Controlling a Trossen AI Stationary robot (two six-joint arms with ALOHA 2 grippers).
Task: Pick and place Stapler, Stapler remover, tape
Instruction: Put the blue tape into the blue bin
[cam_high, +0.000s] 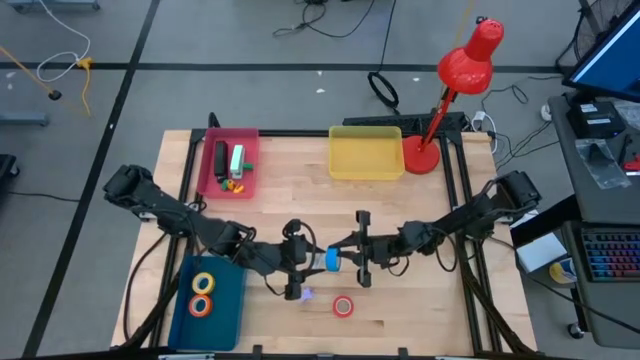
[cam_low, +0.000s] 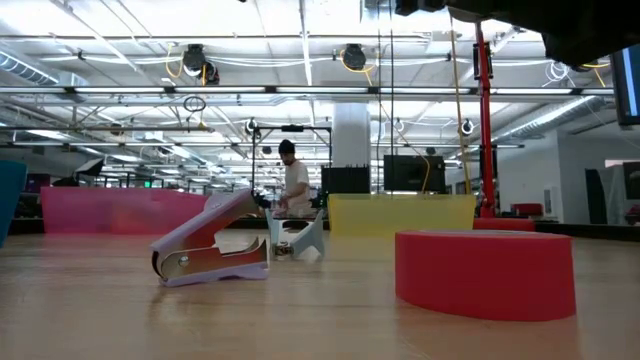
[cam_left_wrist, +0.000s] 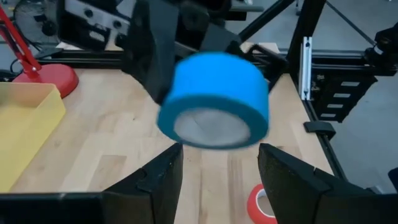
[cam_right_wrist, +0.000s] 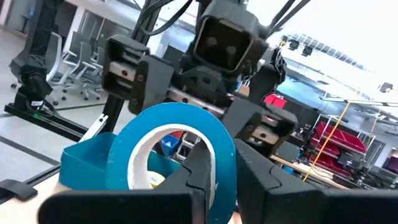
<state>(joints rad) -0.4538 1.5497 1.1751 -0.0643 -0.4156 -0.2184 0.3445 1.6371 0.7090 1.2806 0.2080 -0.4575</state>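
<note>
A blue tape roll (cam_high: 331, 260) with a white core hangs above the table's middle, with my right gripper (cam_high: 346, 258) shut on it from the right. My left gripper (cam_left_wrist: 217, 165) faces it from the left, open, one fingertip at each side of the roll (cam_left_wrist: 214, 99). A red tape roll (cam_high: 343, 306) lies flat on the wood nearby. The stapler remover (cam_low: 210, 245) rests on the table under the arms. Yellow (cam_high: 204, 284) and orange-red (cam_high: 201, 306) rolls lie in the blue tray (cam_high: 228, 300). A black stapler (cam_high: 221, 160) lies in the pink tray (cam_high: 250, 150). My right gripper holds the blue roll by its wall (cam_right_wrist: 214, 146), one finger (cam_right_wrist: 199, 168) inside the white core and the other (cam_right_wrist: 267, 180) on the blue outer face. The fingers come about level from the table's right. The roll is lifted clear of the table. Whether my left gripper touches the roll, I cannot tell.
An empty yellow tray (cam_high: 365, 153) stands at the far middle, with a red desk lamp (cam_high: 450, 90) beside it at the far right. Black frame rails (cam_high: 470, 230) run along the table's sides. A person shows far off in the room in the low view.
</note>
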